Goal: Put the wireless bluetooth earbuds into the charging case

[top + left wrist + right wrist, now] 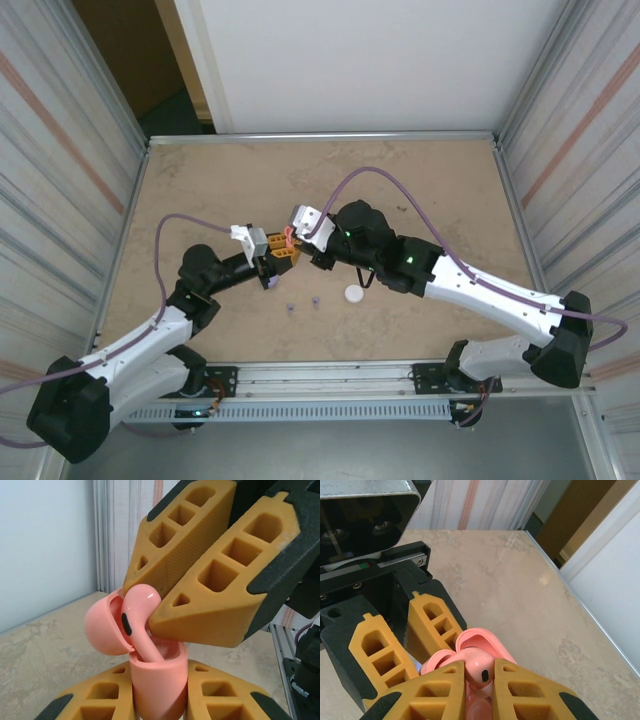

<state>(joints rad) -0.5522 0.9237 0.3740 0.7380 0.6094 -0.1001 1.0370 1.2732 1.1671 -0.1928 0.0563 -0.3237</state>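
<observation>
Above the beige table (200, 190), the left gripper (160, 696) is clamped tight around the body of a pink charging case (157, 677), held upright with its lid (102, 625) hinged open. The right gripper (479, 680), closed just as narrowly, pinches a pink earbud (141, 600) by its head, the stem dipping into the case's well. A white case (354, 293) and two small purple earbuds (290, 307) lie on the tabletop nearby.

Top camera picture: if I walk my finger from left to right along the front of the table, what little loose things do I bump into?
purple earbud → second purple earbud → white round case
</observation>
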